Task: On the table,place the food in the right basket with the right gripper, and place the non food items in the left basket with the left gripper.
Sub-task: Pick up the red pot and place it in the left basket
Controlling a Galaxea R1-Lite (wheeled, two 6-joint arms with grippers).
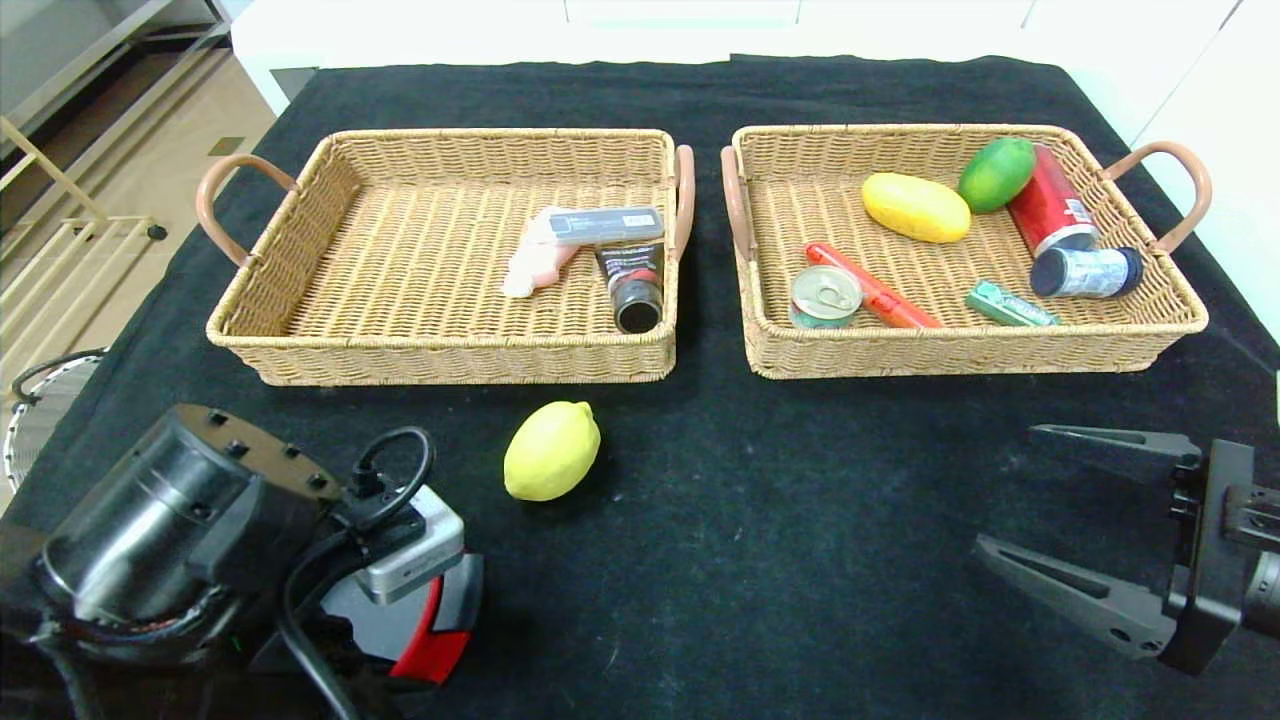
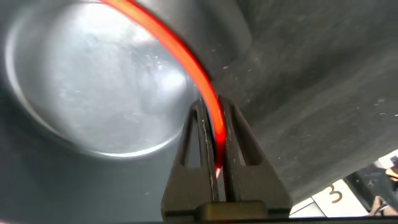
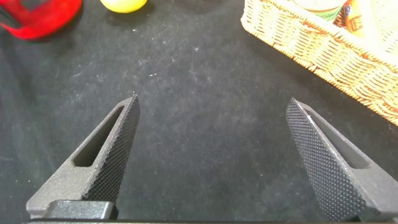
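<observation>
My left gripper [image 2: 215, 109] is shut on the thin red rim of a red bowl [image 2: 186, 56] with a shiny metal inside. In the head view that red bowl [image 1: 440, 630] shows at the front left, mostly hidden under my left wrist. A yellow lemon [image 1: 552, 450] lies on the black cloth in front of the left basket [image 1: 300, 330]. My right gripper [image 1: 1010, 488] hangs open at the front right, with only cloth between its fingers [image 3: 118, 143]. The right basket [image 1: 960, 350] stands beyond it.
The left basket holds a pink item [image 1: 535, 262], a grey case [image 1: 607, 224] and a black tube [image 1: 634, 285]. The right basket holds a yellow fruit [image 1: 916, 207], a green fruit [image 1: 996, 172], a red can [image 1: 1052, 210], a dark can [image 1: 1085, 271], a tin [image 1: 825, 295], a red stick [image 1: 872, 287] and a green pack [image 1: 1010, 305].
</observation>
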